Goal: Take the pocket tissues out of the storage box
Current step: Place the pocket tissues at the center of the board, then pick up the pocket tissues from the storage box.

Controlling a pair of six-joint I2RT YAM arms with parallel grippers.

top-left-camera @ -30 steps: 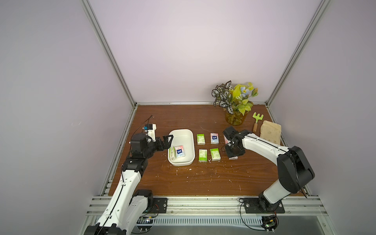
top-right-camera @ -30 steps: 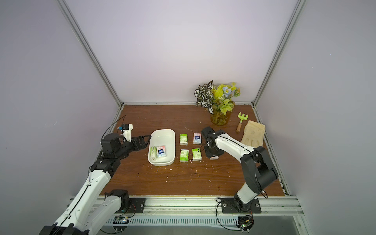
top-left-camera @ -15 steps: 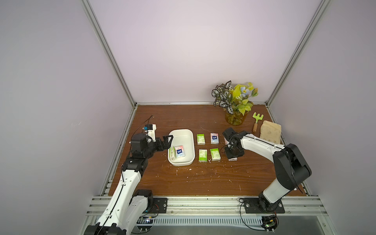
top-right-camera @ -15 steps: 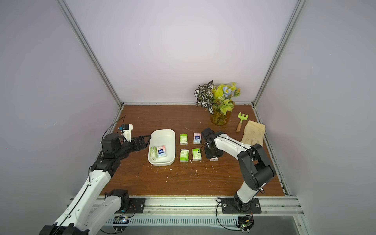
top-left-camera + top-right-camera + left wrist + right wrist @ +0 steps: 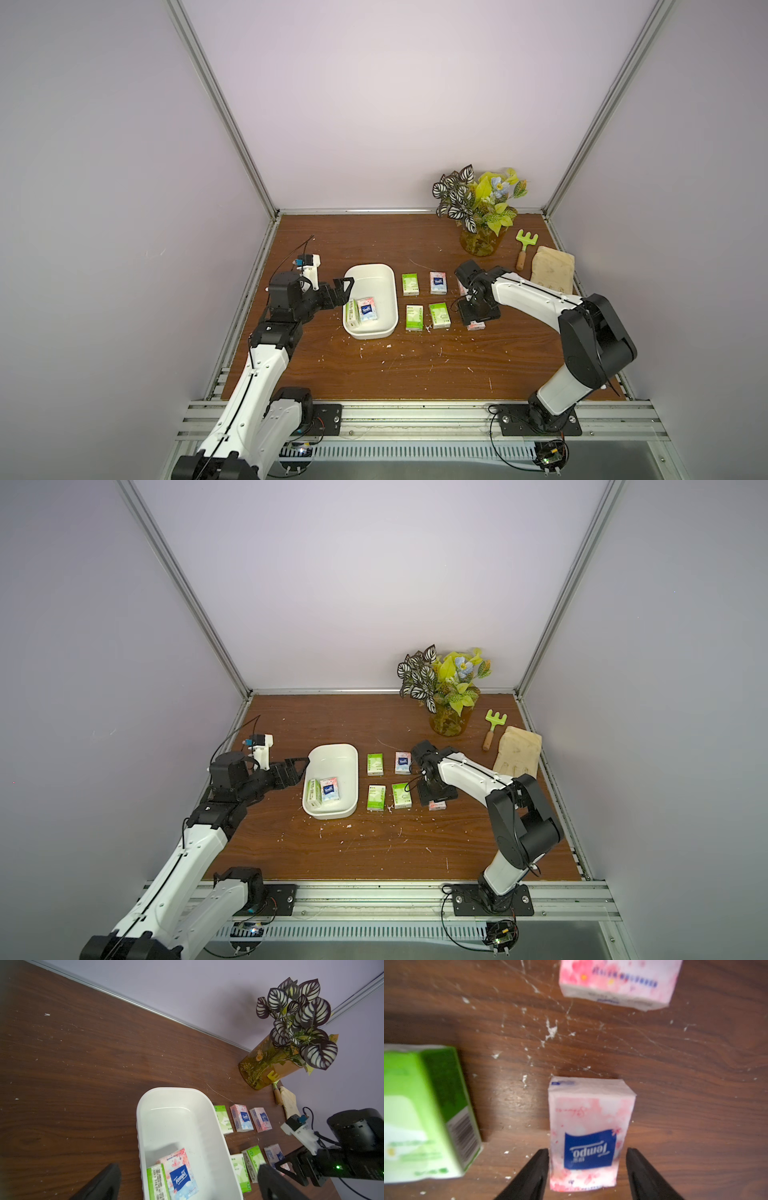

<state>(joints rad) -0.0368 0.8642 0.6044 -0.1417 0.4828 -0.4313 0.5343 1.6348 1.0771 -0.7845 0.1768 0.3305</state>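
Note:
The white storage box (image 5: 374,282) (image 5: 336,762) (image 5: 176,1122) holds two pocket tissues at its near end: a green packet (image 5: 352,312) (image 5: 158,1182) and a pink packet (image 5: 368,309) (image 5: 180,1174). Several more packets lie on the table to its right in both top views, among them a green one (image 5: 410,284) and a pink one (image 5: 438,283). My left gripper (image 5: 347,293) (image 5: 189,1165) is open at the box's left rim, above the two packets. My right gripper (image 5: 476,322) (image 5: 587,1153) is open, low over a pink packet (image 5: 589,1109) lying on the table, with a gap at one finger.
An amber vase with a plant (image 5: 482,241) stands at the back right. Beside it lie a green toy rake (image 5: 524,245) and a tan glove (image 5: 552,270). White crumbs are scattered over the wooden table (image 5: 415,374). Purple walls close in three sides.
The right gripper's jaws have spread apart off the pink packet, which now rests on the table. The left arm has stayed still.

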